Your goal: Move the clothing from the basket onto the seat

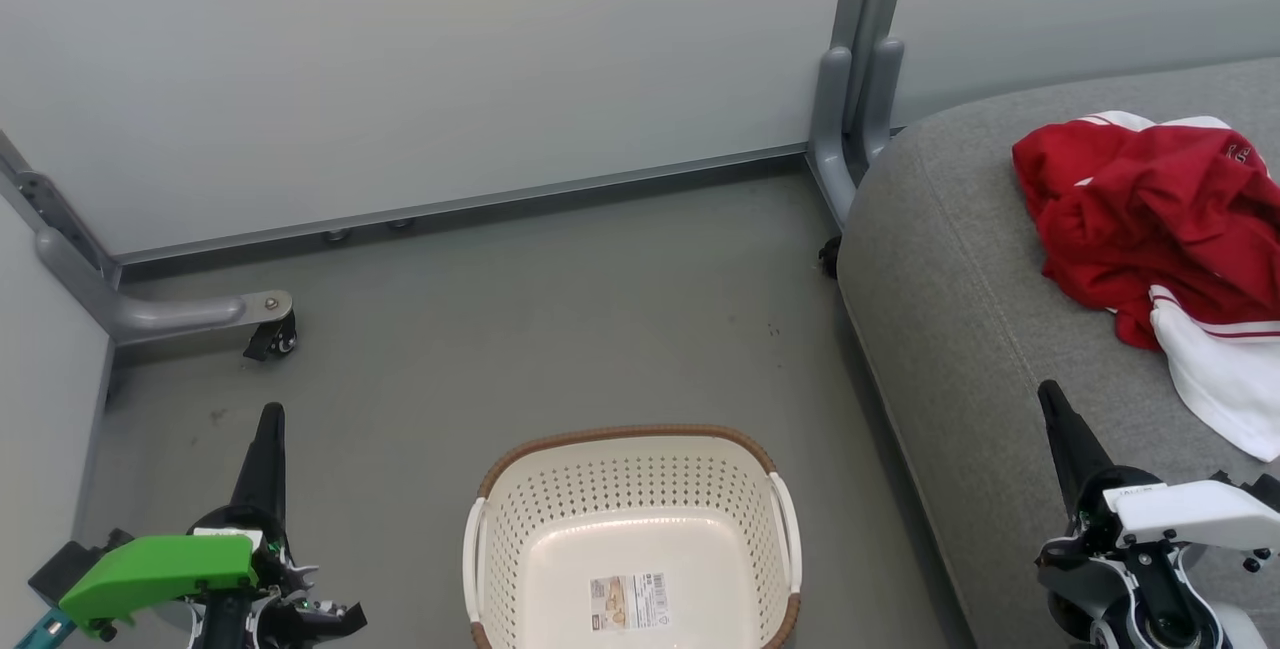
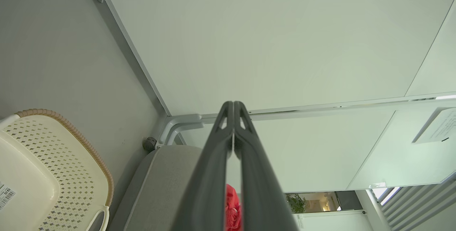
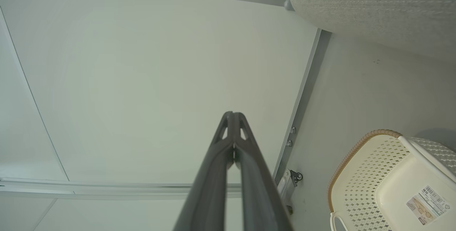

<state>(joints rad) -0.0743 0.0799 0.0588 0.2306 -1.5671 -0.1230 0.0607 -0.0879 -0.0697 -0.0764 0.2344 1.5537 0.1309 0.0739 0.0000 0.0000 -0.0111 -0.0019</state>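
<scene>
Head view: a cream basket with a brown rim stands on the grey floor at the near middle. Its pale bottom shows, with a paper label stuck inside. To the right is the large grey seat. The red and white clothing lies crumpled in a heap on the seat, at the far right, well apart from the basket. The left gripper is at the near left over the floor, and its dark fingers form one closed point. The right gripper is at the near right over the seat's near edge, clenched to a point in the same way and apart from the clothing. Pale wall panels stand behind, with a metal foot on a castor at the far left.

Left wrist view: the left gripper has its two fingers pressed together along their length, clenched on empty air. Beyond them are the basket, a corner of the seat and a sliver of the red clothing.

Right wrist view: the right gripper is likewise clenched, finger against finger, aimed at a pale panel. The basket with its label sits on the floor, and the seat is beyond it.
</scene>
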